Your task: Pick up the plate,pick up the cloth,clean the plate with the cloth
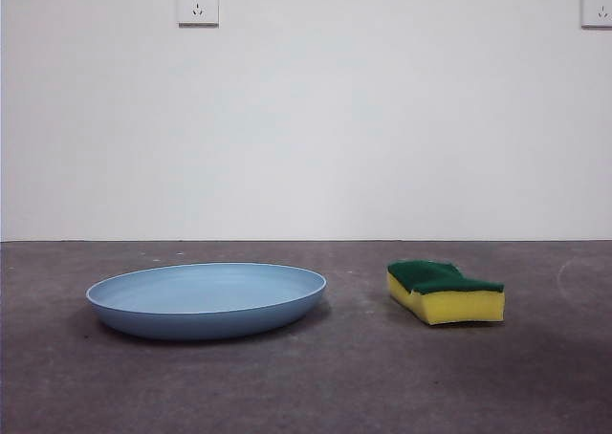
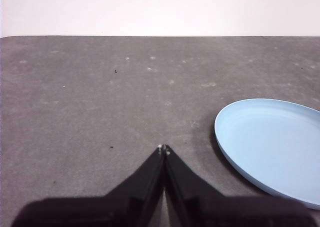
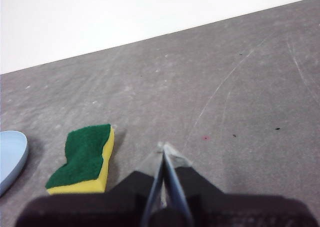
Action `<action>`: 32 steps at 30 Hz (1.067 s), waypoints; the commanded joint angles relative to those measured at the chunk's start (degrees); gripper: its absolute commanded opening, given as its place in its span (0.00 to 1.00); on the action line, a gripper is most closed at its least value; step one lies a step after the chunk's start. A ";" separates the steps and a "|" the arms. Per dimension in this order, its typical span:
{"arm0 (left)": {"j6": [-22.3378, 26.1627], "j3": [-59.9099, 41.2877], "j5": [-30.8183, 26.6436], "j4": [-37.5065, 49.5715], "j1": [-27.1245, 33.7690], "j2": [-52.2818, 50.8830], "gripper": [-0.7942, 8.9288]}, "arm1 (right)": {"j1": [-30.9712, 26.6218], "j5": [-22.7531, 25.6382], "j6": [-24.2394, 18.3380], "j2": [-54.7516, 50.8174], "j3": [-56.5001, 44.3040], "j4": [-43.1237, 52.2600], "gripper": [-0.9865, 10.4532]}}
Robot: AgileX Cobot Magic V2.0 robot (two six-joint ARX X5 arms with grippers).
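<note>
Currently neither item is lifted. The plate [image 1: 207, 298] rests flat on the grey table [image 1: 316, 386] at the left of the front view; the cloth [image 1: 445, 292] lies well apart to its right.

The left gripper [image 2: 164, 148] hovers above bare table with its jaws pressed together, holding nothing. The plate [image 2: 274, 144] lies just beside it, to its right, so the left arm is the nearer one for the plate.

The right gripper [image 3: 164, 148] also has its jaws closed and empty. The cloth [image 3: 84, 159] lies near it, to its left, its long axis roughly parallel to the jaws.

The plate is light blue, round, shallow, with a raised rim. The cloth is a wavy-edged yellow sponge, green layer facing up.
</note>
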 commanded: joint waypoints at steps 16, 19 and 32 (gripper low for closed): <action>-6.29 7.32 1.75 -7.02 0.11 1.31 0.08 | -0.09 -1.31 13.00 4.96 4.31 -4.39 0.08; -7.45 10.82 1.81 -9.35 0.11 3.74 0.08 | -0.09 -2.75 12.96 9.68 8.20 -5.81 0.08; -9.42 26.82 8.68 -9.79 0.11 27.67 0.08 | -0.09 -18.93 3.19 35.95 30.10 -6.03 0.08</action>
